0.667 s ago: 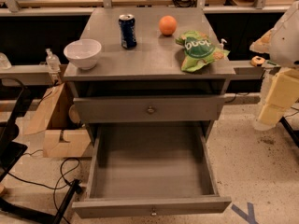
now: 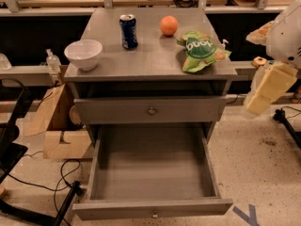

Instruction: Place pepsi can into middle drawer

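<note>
The pepsi can (image 2: 128,31) stands upright on the grey cabinet's top (image 2: 150,55), at the back left, between a white bowl and an orange. The middle drawer (image 2: 151,173) is pulled fully open below and is empty; its low front panel with a small knob (image 2: 154,213) is at the bottom of the view. The knobbed drawer above it (image 2: 150,109) is closed. My gripper (image 2: 267,91) hangs at the right edge of the view, beside the cabinet's right side, higher than the cabinet's top and far from the can. It holds nothing.
A white bowl (image 2: 83,53) sits at the cabinet top's front left. An orange (image 2: 169,25) sits to the right of the can. A green chip bag (image 2: 201,51) lies at the right. A cardboard box (image 2: 61,133) and cables lie on the floor to the left.
My gripper has shifted slightly left, toward the cabinet's right side. The can, the drawers and the other things have not moved.
</note>
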Robot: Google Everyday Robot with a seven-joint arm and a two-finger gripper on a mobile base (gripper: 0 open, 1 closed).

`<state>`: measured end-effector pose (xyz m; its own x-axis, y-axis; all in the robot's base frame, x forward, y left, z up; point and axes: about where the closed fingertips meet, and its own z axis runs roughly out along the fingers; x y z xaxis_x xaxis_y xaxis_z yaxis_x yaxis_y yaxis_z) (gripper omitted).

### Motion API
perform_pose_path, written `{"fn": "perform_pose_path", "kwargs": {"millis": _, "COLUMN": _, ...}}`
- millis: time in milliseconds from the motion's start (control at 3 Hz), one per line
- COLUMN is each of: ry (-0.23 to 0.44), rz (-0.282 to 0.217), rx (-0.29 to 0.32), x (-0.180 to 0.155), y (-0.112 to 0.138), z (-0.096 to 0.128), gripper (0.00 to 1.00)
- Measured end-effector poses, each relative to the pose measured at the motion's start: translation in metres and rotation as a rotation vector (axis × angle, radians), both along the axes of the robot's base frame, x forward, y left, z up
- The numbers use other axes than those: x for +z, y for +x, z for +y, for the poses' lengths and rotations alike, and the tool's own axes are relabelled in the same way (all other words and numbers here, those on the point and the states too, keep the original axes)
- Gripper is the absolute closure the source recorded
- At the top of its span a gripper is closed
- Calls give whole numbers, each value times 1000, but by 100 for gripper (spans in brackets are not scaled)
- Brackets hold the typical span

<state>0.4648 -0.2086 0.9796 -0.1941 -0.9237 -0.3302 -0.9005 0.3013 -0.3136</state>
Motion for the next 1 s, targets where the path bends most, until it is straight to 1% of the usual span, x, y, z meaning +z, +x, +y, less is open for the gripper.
{"fn": "perform_pose_path", "kwargs": {"millis": 333, "ry": 254, "rz": -117, "rx": -10, "x": 6, "y": 61, "z": 15, "gripper": 0}}
{"fn": "perform_pose_path", "kwargs": {"millis": 667, "ry": 522, "rz": -225, "rx": -3, "x": 14, "y": 111, "z": 39, "gripper": 0}}
{"fn": "perform_pose_path", "kwargs": {"millis": 1000, "ry": 809, "rz": -342, "rx": 36, "x": 55, "y": 141, "z": 90, "gripper": 0}}
